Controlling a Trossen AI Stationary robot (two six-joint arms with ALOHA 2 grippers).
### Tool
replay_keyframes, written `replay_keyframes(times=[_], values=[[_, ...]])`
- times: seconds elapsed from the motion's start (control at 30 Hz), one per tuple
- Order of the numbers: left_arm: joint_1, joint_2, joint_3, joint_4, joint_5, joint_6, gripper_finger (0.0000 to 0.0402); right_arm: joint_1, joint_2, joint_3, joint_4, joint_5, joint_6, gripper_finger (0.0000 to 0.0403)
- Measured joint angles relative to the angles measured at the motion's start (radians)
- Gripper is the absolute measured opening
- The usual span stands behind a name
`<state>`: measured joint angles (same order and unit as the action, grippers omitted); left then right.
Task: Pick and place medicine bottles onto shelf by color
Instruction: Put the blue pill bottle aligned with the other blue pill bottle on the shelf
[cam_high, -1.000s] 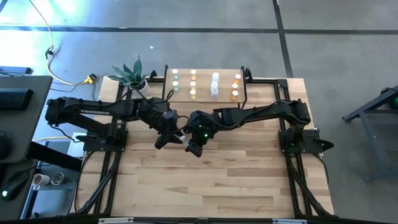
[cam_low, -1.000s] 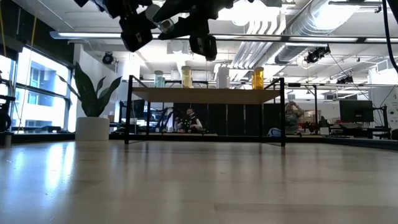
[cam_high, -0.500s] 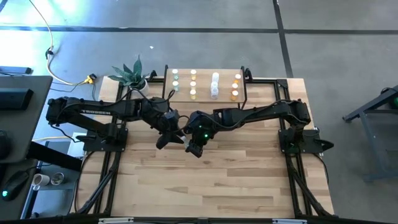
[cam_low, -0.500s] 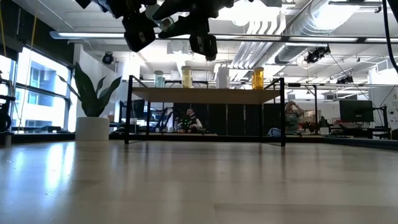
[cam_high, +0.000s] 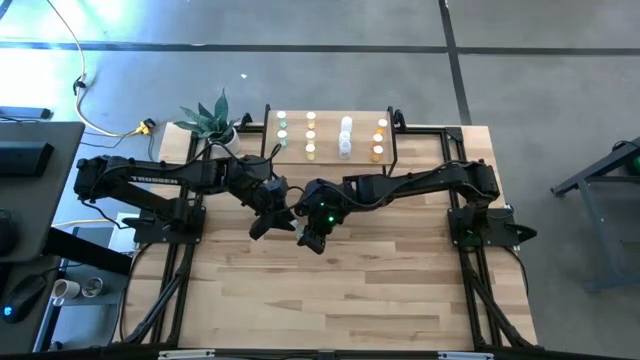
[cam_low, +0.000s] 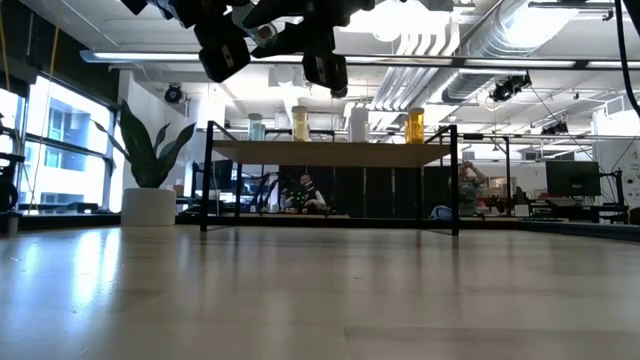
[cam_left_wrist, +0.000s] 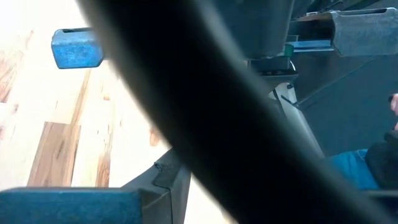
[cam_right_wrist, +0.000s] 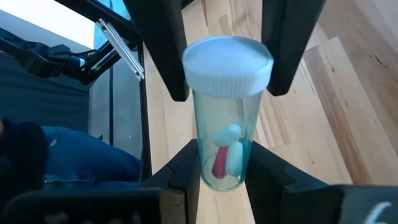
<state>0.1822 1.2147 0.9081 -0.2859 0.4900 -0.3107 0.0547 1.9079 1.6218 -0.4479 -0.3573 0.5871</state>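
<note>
Bottles fill four colour rows on the shelf (cam_high: 328, 150). Near it, the right tool (cam_right_wrist: 227, 93) grips a green pill bottle (cam_right_wrist: 227, 118); left tool (cam_high: 262, 222) alongside, grip unclear.

A potted plant (cam_high: 211, 119) stands at the table's (cam_high: 380, 290) far-left corner.

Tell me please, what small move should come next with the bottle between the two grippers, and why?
Probably the right gripper should open. It grips the green bottle at its base above the table, while the left gripper seems closed on the cap, so the left arm could carry it to the shelf.
</note>
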Motion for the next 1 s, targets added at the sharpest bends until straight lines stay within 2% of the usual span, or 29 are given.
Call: replay_keyframes(times=[0.23, 0.6, 0.8, 1.0], values=[[0.000, 0.000, 0.000, -0.002, 0.000, 0.031, 0.0114, 0.000, 0.000, 0.000, 0.001, 0.011, -0.016, 0.0097], [0.011, -0.001, 0.000, -0.073, -0.008, 0.090, 0.0114, -0.028, -0.002, 0.000, -0.022, 0.017, 0.009, 0.0182], [0.042, -0.007, 0.000, -0.142, -0.071, 0.139, 0.0114, -0.055, -0.017, 0.000, -0.078, 0.017, 0.006, 0.0187], [0.090, -0.017, 0.000, -0.156, -0.084, 0.163, 0.0113, -0.089, -0.031, 0.000, -0.098, 0.013, -0.025, 0.0187]])
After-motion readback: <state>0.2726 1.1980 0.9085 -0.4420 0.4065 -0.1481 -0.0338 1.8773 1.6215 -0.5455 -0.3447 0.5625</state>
